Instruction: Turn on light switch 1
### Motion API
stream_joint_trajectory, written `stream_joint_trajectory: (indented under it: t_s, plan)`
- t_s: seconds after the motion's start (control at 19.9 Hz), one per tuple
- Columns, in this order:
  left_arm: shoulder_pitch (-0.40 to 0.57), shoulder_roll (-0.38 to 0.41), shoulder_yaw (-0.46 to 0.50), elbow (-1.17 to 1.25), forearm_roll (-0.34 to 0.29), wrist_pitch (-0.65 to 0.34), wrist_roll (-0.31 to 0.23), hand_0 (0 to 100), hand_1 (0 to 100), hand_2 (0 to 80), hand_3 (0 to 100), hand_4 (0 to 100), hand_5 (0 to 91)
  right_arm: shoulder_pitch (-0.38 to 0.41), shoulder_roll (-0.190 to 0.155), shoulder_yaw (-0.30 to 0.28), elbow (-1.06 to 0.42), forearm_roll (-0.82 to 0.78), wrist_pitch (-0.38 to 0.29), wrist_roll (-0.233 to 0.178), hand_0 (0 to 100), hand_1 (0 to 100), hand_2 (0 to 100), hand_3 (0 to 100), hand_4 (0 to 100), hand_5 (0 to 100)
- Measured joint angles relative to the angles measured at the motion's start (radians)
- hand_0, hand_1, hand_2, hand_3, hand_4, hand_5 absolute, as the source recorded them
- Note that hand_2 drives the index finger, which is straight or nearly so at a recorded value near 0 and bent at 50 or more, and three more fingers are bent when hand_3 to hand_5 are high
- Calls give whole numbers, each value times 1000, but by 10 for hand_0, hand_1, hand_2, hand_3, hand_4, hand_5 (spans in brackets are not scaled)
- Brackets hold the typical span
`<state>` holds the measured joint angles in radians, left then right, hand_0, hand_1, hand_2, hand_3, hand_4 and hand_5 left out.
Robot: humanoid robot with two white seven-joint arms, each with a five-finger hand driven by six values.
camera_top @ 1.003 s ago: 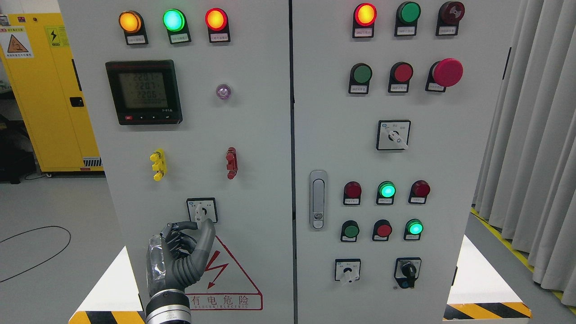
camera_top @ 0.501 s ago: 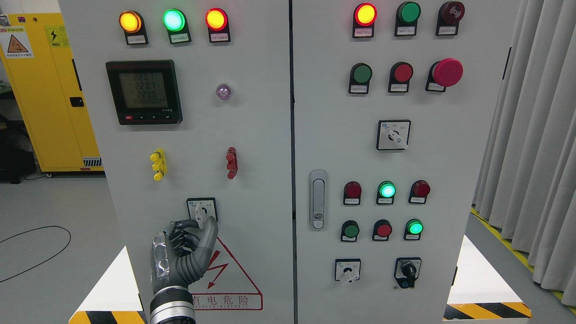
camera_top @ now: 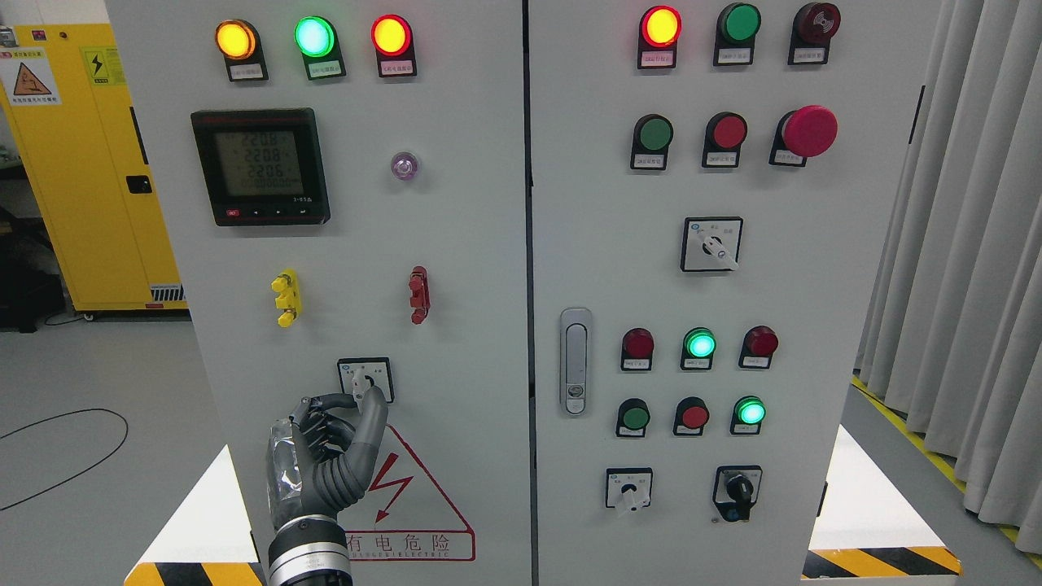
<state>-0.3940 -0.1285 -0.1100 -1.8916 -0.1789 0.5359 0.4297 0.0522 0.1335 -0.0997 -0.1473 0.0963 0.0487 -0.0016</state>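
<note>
The small rotary switch (camera_top: 365,378) sits on a white square plate low on the left cabinet door (camera_top: 472,244), with its white lever pointing down. My left hand (camera_top: 361,398) rises from the bottom edge just below the switch. Thumb and index finger pinch the lever's lower end, and the other fingers (camera_top: 321,427) are curled into the palm. The hand hides the lever's tip. My right hand does not show in the head view.
A red lightning warning triangle (camera_top: 411,505) is printed beside my wrist. Yellow (camera_top: 286,298) and red (camera_top: 418,294) terminals sit above the switch, under a digital meter (camera_top: 260,166). The right door carries a latch handle (camera_top: 575,360), buttons and more rotary switches (camera_top: 628,489). Curtains (camera_top: 961,244) hang on the right.
My left hand drifted slightly right half a second ago, tilting the lever, and has come back left and a little higher. It stays pinched on the lever. The meter digits changed.
</note>
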Motion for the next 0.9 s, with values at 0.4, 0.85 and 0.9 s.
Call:
stream_joint_trajectory:
  t_s: [0.4, 0.85, 0.9]
  plan:
    - [-15, -3, 0, 9, 1, 1, 3, 241, 590, 540, 901, 864, 765, 0, 0, 0, 0, 0, 0, 0, 0, 500, 40, 0, 0, 0]
    - [-19, -5, -1, 15, 1, 5, 3, 275, 590, 552, 907, 868, 770, 0, 0, 0, 0, 0, 0, 0, 0, 500, 40, 0, 0, 0]
    - [-19, -5, 0, 16, 0, 5, 2, 286, 587, 552, 907, 868, 770, 0, 0, 0, 0, 0, 0, 0, 0, 500, 40, 0, 0, 0]
